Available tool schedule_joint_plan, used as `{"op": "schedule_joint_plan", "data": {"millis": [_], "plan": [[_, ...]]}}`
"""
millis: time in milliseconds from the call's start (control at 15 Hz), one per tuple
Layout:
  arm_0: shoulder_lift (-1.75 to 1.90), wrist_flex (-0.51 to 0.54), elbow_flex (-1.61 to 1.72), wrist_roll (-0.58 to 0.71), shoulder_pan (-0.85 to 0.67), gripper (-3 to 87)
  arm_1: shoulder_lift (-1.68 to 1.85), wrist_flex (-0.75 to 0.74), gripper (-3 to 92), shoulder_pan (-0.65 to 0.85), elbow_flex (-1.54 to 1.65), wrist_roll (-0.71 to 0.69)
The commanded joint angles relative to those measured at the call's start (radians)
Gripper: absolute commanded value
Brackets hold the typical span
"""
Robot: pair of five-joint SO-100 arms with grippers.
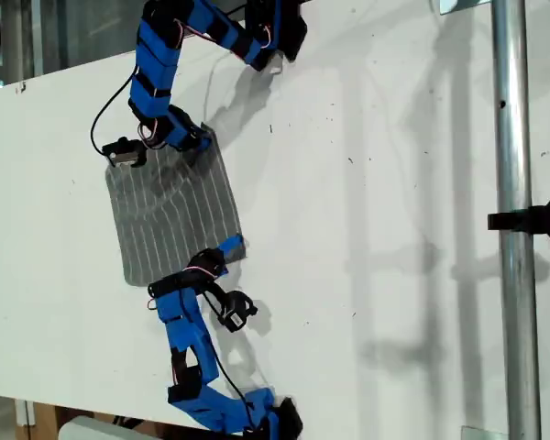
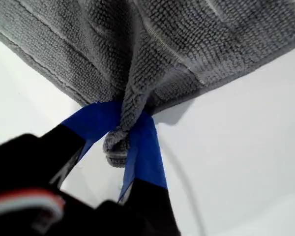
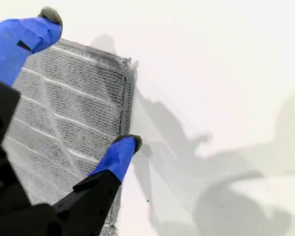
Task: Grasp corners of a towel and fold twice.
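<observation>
Already my first gripper point(image 2: 122, 142) pinched a bunched towel corner point(image 2: 115, 145) tight, whereas my second gripper point(image 3: 88, 83) straddled the flat towel point(image 1: 174, 213) with jaws wide and empty, so it probably needed to clamp its corner point(image 3: 128, 64) before both lifted together.

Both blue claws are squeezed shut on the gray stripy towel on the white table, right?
Not quite. Only my first gripper is squeezed shut on the towel, pinching a bunched-up corner. My second gripper is open, its fingers spread apart over the towel's edge, as the second wrist view shows. The towel is gray and stripy, and the table is white.
</observation>
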Motion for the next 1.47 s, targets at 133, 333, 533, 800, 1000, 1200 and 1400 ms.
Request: {"op": "schedule_joint_plan", "data": {"millis": [133, 333, 533, 800, 1000, 1200, 1400], "plan": [[-0.028, -0.044, -0.064, -0.009, -0.048, 36.4, 0.002, -0.009, -0.2, -0.012, -0.012, -0.005], [-0.029, -0.092, -0.071, 0.028, -0.040, 32.7, 0.005, -0.009, -0.2, -0.011, -0.009, -0.005], [-0.046, -0.072, -0.067, 0.032, -0.014, 25.0, 0.009, -0.009, -0.2, -0.011, -0.006, -0.005], [-0.064, 0.018, -0.069, -0.028, 0.017, -1.5, 0.052, -0.028, -0.2, 0.002, 0.029, -0.005], [-0.063, 0.021, -0.069, -0.055, 0.028, -1.6, 0.057, -0.029, -0.2, -0.008, 0.032, -0.005], [-0.048, 0.075, -0.063, -0.092, 0.035, -1.7, 0.095, -0.008, -0.2, -0.052, 0.046, 0.038], [0.020, 0.123, -0.044, -0.110, 0.100, -1.8, 0.261, 0.077, -0.2, -0.161, 0.106, 0.130]]}}
